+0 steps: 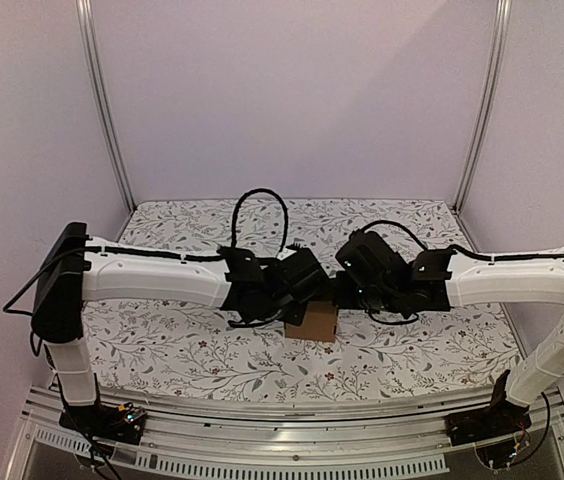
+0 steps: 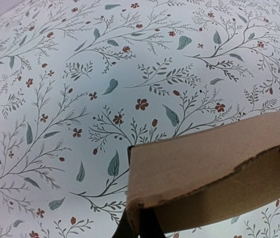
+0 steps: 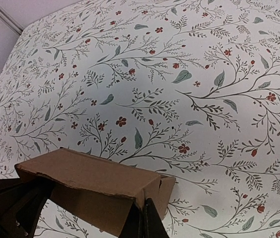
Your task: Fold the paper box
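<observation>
Brown cardboard paper box [image 1: 311, 322] stands erected; top closure seemingly pending. The left gripper [image 2: 136, 225] and right gripper [image 3: 147, 223] each clench a box wall just ahead.

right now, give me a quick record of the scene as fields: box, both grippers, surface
paper box: brown cardboard, folded into a hollow shape, mid-table between the arms
left gripper: shut, pinching a box edge
right gripper: shut, pinching a box wall
table: floral-print cover
task state: box looks only partly folded
</observation>
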`<state>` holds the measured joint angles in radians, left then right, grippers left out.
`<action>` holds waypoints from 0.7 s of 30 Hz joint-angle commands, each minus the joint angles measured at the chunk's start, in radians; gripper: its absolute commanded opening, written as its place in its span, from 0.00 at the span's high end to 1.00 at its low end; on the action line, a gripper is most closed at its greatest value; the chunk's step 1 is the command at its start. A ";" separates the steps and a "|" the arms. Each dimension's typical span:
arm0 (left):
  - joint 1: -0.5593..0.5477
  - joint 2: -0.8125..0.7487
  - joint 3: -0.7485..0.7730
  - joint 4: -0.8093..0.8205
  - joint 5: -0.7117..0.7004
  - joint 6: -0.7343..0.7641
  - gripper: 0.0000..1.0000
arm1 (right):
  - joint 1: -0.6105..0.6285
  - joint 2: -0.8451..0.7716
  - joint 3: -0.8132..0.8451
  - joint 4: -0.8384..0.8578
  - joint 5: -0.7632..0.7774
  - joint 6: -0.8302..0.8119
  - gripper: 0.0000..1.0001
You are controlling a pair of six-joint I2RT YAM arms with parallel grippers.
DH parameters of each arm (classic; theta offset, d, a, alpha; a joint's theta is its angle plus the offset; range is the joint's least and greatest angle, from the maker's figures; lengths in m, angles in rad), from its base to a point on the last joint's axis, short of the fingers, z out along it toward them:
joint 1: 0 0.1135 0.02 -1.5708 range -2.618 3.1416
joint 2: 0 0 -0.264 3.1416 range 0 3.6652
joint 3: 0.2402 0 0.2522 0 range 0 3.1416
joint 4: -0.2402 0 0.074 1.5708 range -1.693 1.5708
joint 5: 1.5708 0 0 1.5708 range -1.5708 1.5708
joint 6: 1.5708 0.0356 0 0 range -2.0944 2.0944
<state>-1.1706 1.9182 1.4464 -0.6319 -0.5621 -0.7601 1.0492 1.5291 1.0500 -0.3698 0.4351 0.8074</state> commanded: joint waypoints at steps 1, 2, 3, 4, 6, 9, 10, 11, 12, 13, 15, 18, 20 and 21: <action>-0.025 0.062 0.004 -0.062 0.011 0.016 1.00 | -0.027 0.030 0.023 0.039 -0.074 0.078 1.00; -0.026 0.066 0.005 -0.062 0.008 0.018 1.00 | -0.033 0.031 0.024 0.044 -0.086 0.084 1.00; -0.027 0.068 0.007 -0.060 0.004 0.019 1.00 | -0.041 0.032 0.024 0.048 -0.096 0.087 1.00; -0.028 0.073 0.009 -0.061 0.001 0.019 1.00 | -0.049 0.034 0.025 0.049 -0.109 0.093 1.00; -0.029 0.081 0.014 -0.061 -0.007 0.022 1.00 | -0.065 0.038 0.027 0.051 -0.136 0.096 1.00; -0.033 0.092 0.020 -0.059 -0.019 0.026 1.00 | -0.081 0.043 0.024 0.061 -0.155 0.099 1.00; -0.034 0.094 0.021 -0.059 -0.021 0.027 1.00 | -0.084 0.044 0.025 0.060 -0.161 0.099 1.00; -0.036 0.096 0.022 -0.058 -0.024 0.027 1.00 | -0.089 0.045 0.024 0.062 -0.170 0.103 1.00; -0.037 0.099 0.022 -0.058 -0.027 0.028 1.00 | -0.092 0.047 0.025 0.063 -0.178 0.106 1.00; -0.037 0.101 0.024 -0.058 -0.028 0.029 1.00 | -0.094 0.049 0.024 0.065 -0.184 0.109 1.00; -0.038 0.106 0.027 -0.057 -0.027 0.033 1.00 | -0.097 0.052 0.023 0.065 -0.189 0.112 1.00; -0.040 0.108 0.031 -0.056 -0.030 0.035 1.00 | -0.101 0.052 0.015 0.071 -0.204 0.126 1.00; -0.040 0.111 0.032 -0.056 -0.031 0.038 1.00 | -0.103 0.060 0.014 0.078 -0.217 0.132 1.00; -0.040 0.112 0.033 -0.057 -0.032 0.038 1.00 | -0.103 0.063 0.015 0.082 -0.222 0.136 1.00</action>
<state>-1.1885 1.9659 1.4879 -0.6495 -0.6468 -0.7464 0.9459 1.5543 1.0576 -0.2985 0.2981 0.9077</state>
